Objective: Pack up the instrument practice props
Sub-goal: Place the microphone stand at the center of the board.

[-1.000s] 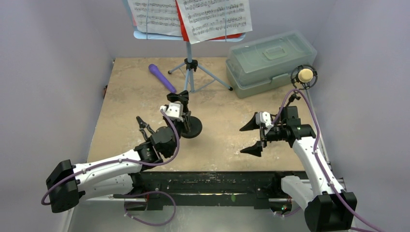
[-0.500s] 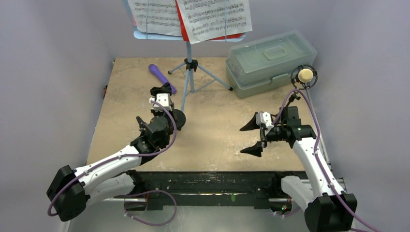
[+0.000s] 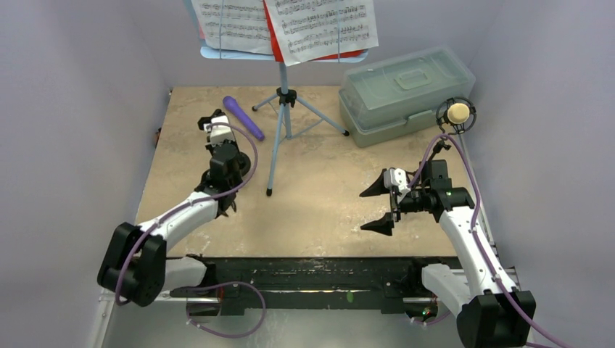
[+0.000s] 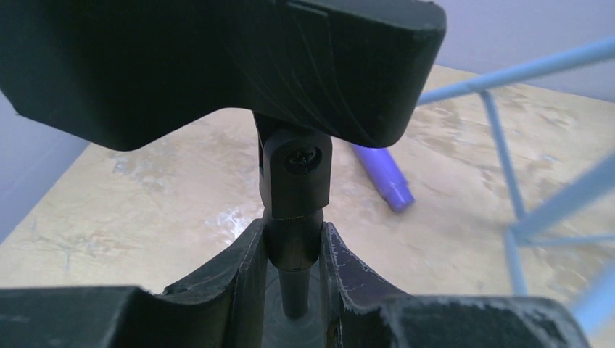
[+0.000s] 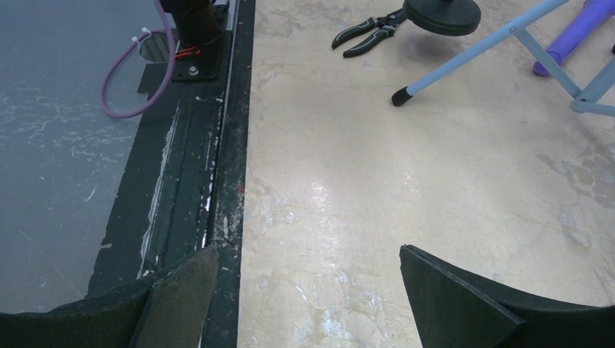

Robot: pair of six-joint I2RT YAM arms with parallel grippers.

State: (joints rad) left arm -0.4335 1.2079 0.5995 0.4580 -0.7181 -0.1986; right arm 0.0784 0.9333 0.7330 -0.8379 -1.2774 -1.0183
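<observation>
— Black round-base mic holder (image 4: pixel 294 170): where, and how held?
— Far left, near the purple microphone (image 3: pixel 243 118), stem pinched in the left gripper (image 4: pixel 294 250); right gripper (image 5: pixel 304 290) spread. Best steered clear of the music rack (image 3: pixel 283 72)'s legs.

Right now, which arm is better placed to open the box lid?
Right, I'd say. The right claw is open and empty, nearer the closed box. The left claw is shut on the mic holder, over by the purple microphone.
</observation>
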